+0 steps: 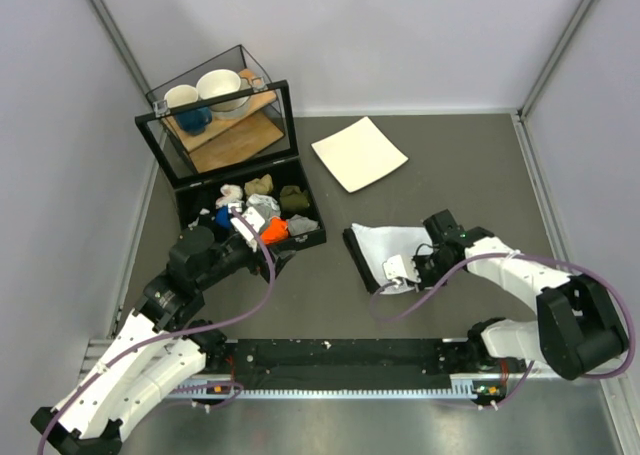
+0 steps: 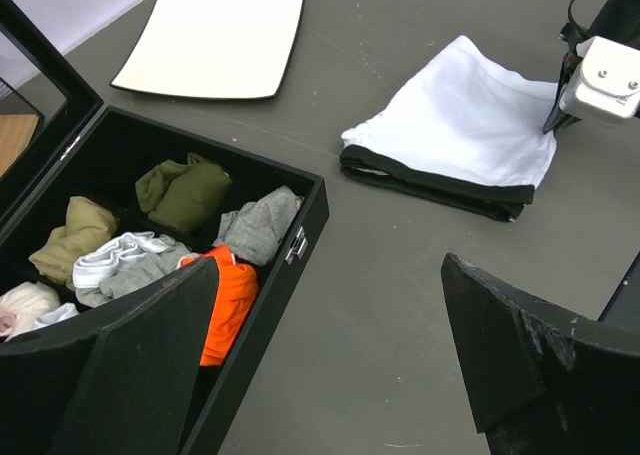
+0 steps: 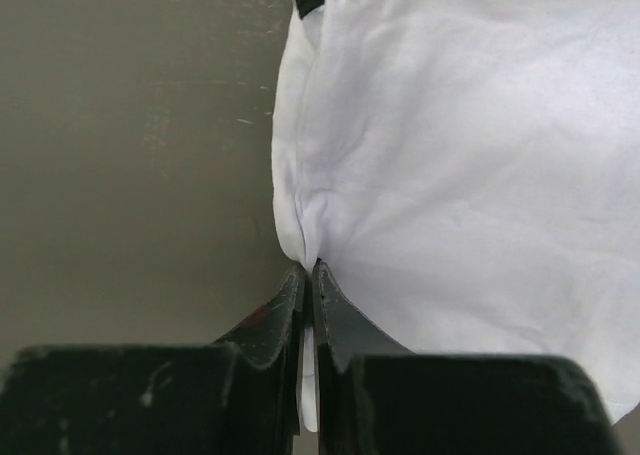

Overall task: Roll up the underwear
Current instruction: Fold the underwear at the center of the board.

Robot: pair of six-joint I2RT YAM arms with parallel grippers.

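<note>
We see right gripper [image 3: 308,271] pinched tight on edge of white underwear [image 3: 470,175], which lies folded on grey table [image 1: 470,165], near square plate [image 1: 360,153]. Left gripper [image 2: 330,265] fingers spread wide, holding nothing, by black compartment box [image 2: 262,167].

The left arm [image 1: 140,370] and the right arm [image 1: 505,265] have white shells over bulky black joint housings, and a thin purple cable [image 1: 270,287] runs along each. Both are bolted to a long black base rail [image 1: 340,353]. The left fingers [image 2: 520,360] are matte black wedges with pale scuffs. The right fingers [image 3: 340,325] are also black, and a small white box [image 2: 610,80] with two round screws is mounted at that wrist.
</note>
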